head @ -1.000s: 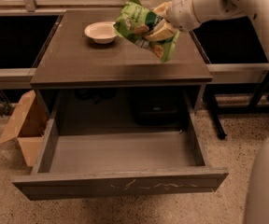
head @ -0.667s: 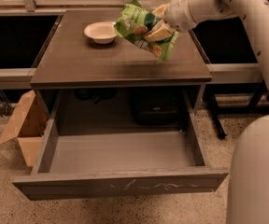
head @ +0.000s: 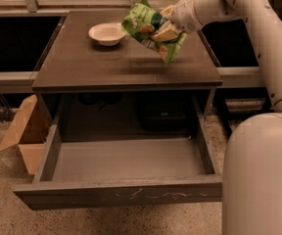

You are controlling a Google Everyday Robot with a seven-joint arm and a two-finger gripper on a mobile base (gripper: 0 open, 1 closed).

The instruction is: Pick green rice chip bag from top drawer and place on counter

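Observation:
The green rice chip bag (head: pixel 151 29) hangs tilted in the air over the right half of the counter (head: pixel 106 65), a little above its surface. My gripper (head: pixel 166 29) is opening at the bag's middle, reaching in from the upper right on the white arm. The top drawer (head: pixel 126 173) is pulled fully open below the counter, and its inside is bare at the front, with black things at the back. Pale scratches mark its front panel.
A white bowl (head: pixel 106 33) sits on the counter's far left, close to the bag's left end. A tan cardboard box (head: pixel 26 131) stands on the floor left of the drawer. My white robot body (head: pixel 261 175) fills the lower right.
The arm has shifted slightly, with the bag still over the right side of the counter at about the same height.

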